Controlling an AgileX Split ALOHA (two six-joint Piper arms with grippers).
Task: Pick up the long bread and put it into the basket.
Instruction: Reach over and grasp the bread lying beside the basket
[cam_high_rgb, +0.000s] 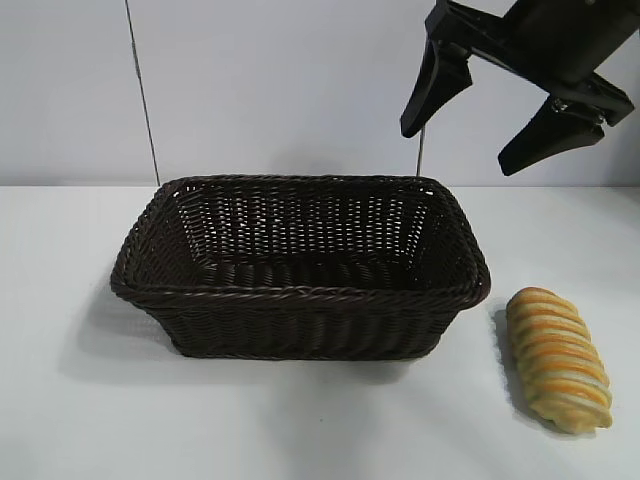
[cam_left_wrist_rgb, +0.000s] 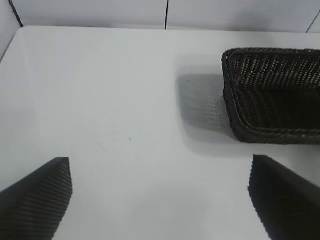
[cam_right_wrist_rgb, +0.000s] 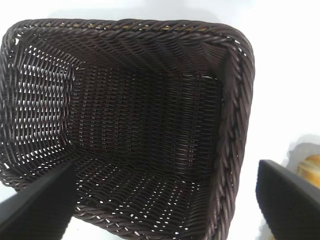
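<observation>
The long bread (cam_high_rgb: 558, 359), golden-yellow with orange-brown stripes, lies on the white table to the right of the basket (cam_high_rgb: 300, 295). The dark brown wicker basket stands empty in the middle. My right gripper (cam_high_rgb: 458, 146) hangs open and empty high above the basket's far right corner. In the right wrist view the basket (cam_right_wrist_rgb: 150, 75) fills the picture and a sliver of the bread (cam_right_wrist_rgb: 311, 164) shows past its rim. My left gripper (cam_left_wrist_rgb: 159, 192) is open and empty over bare table; it is out of the exterior view. The left wrist view shows one end of the basket (cam_left_wrist_rgb: 272, 135).
The white table (cam_high_rgb: 80, 400) runs to a pale back wall. A thin dark cable (cam_high_rgb: 142, 90) hangs down behind the basket's far left corner.
</observation>
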